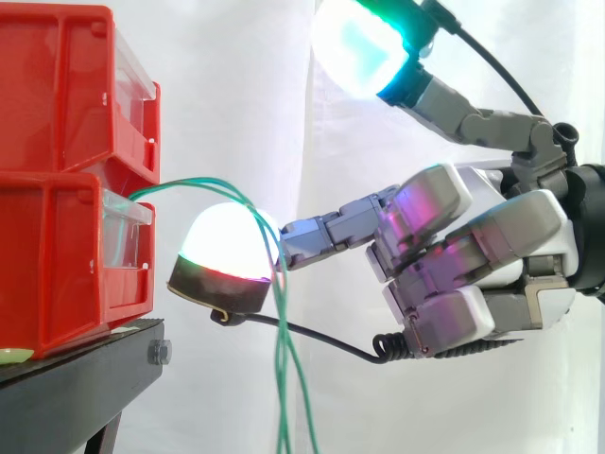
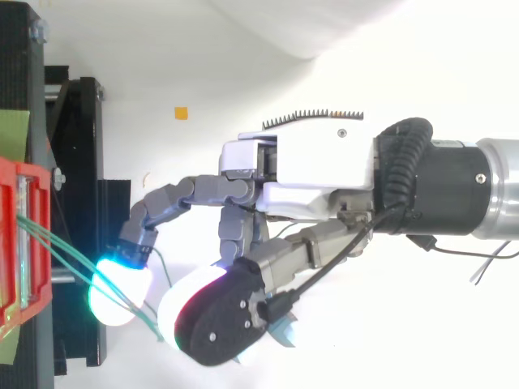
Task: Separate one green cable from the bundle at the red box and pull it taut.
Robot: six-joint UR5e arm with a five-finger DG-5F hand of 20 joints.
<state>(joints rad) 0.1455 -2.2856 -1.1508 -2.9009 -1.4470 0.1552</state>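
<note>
found two red bins stacked at the left of the side view, the upper red bin (image 1: 57, 95) over the lower red bin (image 1: 57, 274), both seated on a black stand (image 1: 80, 388) before a white curtain (image 1: 236, 85). traced the green cables (image 1: 282, 378) out of the clear front of the lower red bin, rightward in a slack arc, then straight down past the stand's edge to the bottom of the view. noted the strands running close together, bundled and hanging loose.

located the hand (image 1: 510, 236) at the right, level with the lower red bin. recorded it as open:
- a finger stretched toward the bins, ending in a white-glowing pad (image 1: 227, 241) near the lower red bin's front
- another digit lifted high, ending in a cyan-green pad (image 1: 357, 47), well apart from the first
- remaining fingers folded against the palm, clasping nothing

saw the cables crossing the stretched finger directly behind the white-glowing pad, touching or just beside it; cannot tell which.

from above, confirmed the hand (image 2: 316, 162) extended leftward, with the green cables (image 2: 61, 247) slanting from the red bin across the cyan-green pad (image 2: 113, 292) toward the white-glowing pad (image 2: 174, 308). could not establish pad-to-cable contact from above. logged a small orange square (image 2: 181, 113) on the white surface beyond the hand.
</note>
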